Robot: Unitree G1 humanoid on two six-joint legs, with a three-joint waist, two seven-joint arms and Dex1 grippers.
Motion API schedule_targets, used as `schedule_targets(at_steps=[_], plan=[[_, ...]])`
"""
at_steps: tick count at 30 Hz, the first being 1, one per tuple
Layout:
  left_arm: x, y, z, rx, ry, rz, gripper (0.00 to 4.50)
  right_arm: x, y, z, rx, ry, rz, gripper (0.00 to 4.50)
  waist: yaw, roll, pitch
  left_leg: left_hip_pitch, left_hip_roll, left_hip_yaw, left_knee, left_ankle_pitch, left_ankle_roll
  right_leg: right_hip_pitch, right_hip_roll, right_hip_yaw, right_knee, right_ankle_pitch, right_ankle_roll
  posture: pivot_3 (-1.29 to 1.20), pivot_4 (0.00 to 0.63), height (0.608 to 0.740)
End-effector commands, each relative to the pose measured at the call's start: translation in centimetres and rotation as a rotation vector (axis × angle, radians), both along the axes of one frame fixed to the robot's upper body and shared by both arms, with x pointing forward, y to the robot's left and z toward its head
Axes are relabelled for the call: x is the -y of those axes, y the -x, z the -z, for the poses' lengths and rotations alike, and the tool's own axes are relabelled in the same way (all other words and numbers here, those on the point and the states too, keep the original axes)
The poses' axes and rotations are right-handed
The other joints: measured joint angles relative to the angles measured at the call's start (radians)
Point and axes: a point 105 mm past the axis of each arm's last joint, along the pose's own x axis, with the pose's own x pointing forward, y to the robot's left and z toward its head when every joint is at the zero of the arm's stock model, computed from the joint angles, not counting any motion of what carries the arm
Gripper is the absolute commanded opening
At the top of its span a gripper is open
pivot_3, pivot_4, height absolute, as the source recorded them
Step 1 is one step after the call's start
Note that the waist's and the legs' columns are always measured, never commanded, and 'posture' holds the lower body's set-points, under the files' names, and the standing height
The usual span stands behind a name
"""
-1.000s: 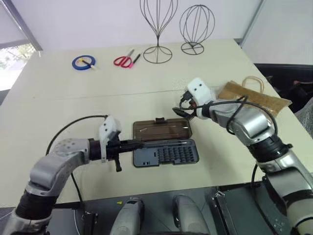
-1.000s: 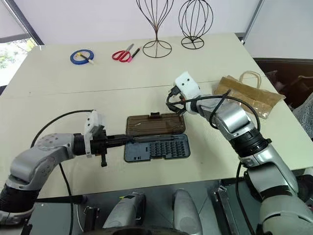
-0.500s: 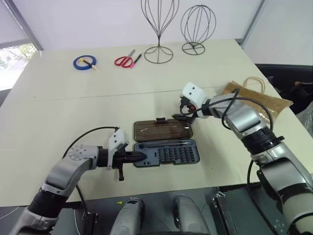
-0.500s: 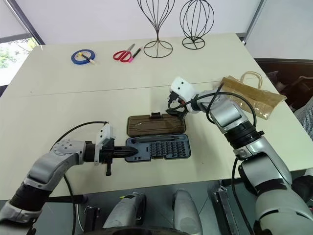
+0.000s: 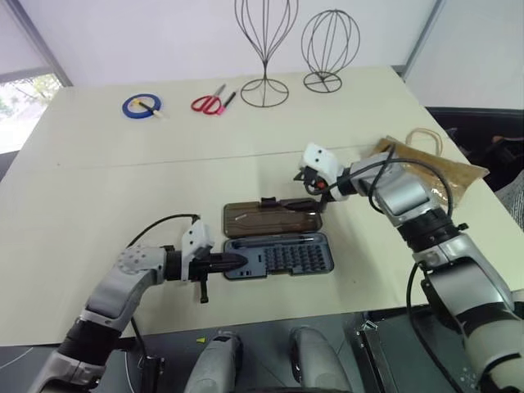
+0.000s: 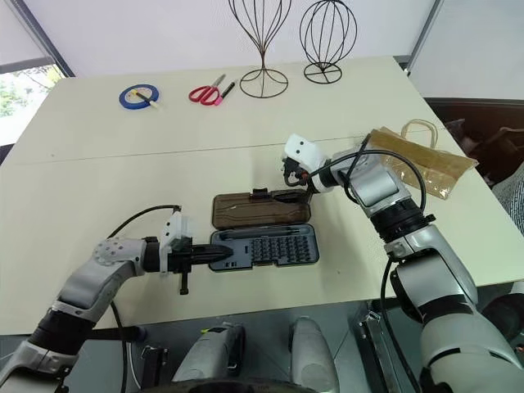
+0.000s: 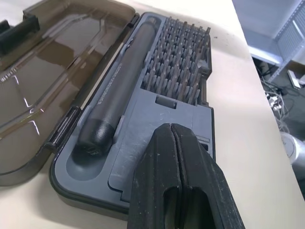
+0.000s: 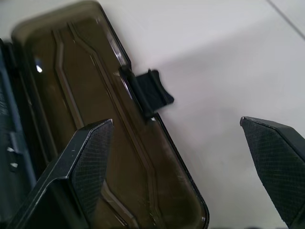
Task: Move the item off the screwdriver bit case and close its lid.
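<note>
The screwdriver bit case [image 5: 282, 256] lies open near the table's front edge, its dark grey tray holding rows of bits and a driver handle [image 7: 121, 81]. Its brown lid [image 5: 270, 219] lies flat behind the tray, the black latch tab [image 8: 151, 93] on its far edge. My left gripper [image 7: 172, 128] is shut and empty, with its tips over the tray's left end [image 5: 237, 262]. My right gripper [image 5: 301, 190] hangs open above the lid's far right corner, one finger [image 8: 90, 152] over the lid. The item, a brown paper bag [image 5: 434, 168], lies on the table far to the right, off the case.
At the back of the table are a blue tape roll [image 5: 141, 105], red scissors [image 5: 209, 102] and two wire stands [image 5: 264, 49] [image 5: 327, 45]. The table's front edge [image 5: 270, 315] runs close below the tray. A black cable loops from my left wrist.
My left gripper has sunk from the hinge line down to the tray's left end. My right wrist has turned, bringing its open fingers over the lid's far right corner.
</note>
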Motion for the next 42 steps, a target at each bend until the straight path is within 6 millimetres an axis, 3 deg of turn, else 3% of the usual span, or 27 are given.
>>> schedule_targets(at_steps=[1,11,15,21,32,40,42], plan=[[-1.6,0.8,3.6,-0.099,-0.093,-0.052,0.0,-0.2,-0.7,-1.1,0.044,-0.001,-0.007,4.45,-0.001,0.001,-0.001,0.0,0.0,0.0,0.0,0.0,0.0,0.0,0.0,0.0,0.0,0.0,0.0,0.0,0.15,0.74],[-1.6,0.9,3.1,-0.075,-0.089,-0.064,0.0,0.7,-2.4,0.7,0.014,-0.008,0.083,4.45,-0.006,0.003,-0.002,0.001,0.0,0.0,0.0,0.0,0.0,0.0,0.0,0.0,0.001,0.0,0.0,0.0,0.15,0.74],[-1.3,0.8,2.4,-0.068,-0.088,-0.069,0.0,0.6,-2.3,1.1,0.005,-0.004,0.075,3.12,-0.006,0.003,-0.002,0.001,0.0,0.0,0.0,0.0,0.0,0.0,0.0,0.0,0.001,0.0,0.0,0.0,0.15,0.74],[-0.9,0.4,1.5,-0.063,-0.089,-0.075,0.0,0.2,-1.5,1.9,-0.006,0.026,0.028,0.09,-0.008,0.003,-0.003,0.003,-0.001,0.0,0.0,0.0,0.0,0.002,0.001,0.0,0.002,0.0,0.0,0.0,0.15,0.74],[0.3,0.1,-0.4,-0.049,-0.084,-0.075,0.0,-0.3,-0.1,1.9,0.04,0.085,-0.065,0.02,-0.004,0.003,-0.003,0.008,0.0,-0.001,-0.001,0.0,0.0,0.008,0.002,0.0,0.001,0.0,-0.001,0.0,0.15,0.74],[0.1,-0.2,-0.4,-0.047,-0.087,-0.08,0.0,0.4,-0.7,2.8,0.025,0.133,-0.048,0.02,-0.003,0.003,-0.003,0.008,0.0,-0.001,-0.001,0.0,0.0,0.008,0.001,0.0,0.0,0.0,-0.001,0.0,0.15,0.74],[0.0,-0.2,-0.2,-0.047,-0.088,-0.081,0.0,0.5,-0.9,2.9,0.027,0.148,-0.057,0.56,-0.003,0.003,-0.003,0.008,0.0,-0.001,-0.001,0.0,0.0,0.008,0.001,0.0,0.0,0.0,-0.001,0.0,0.15,0.74]])
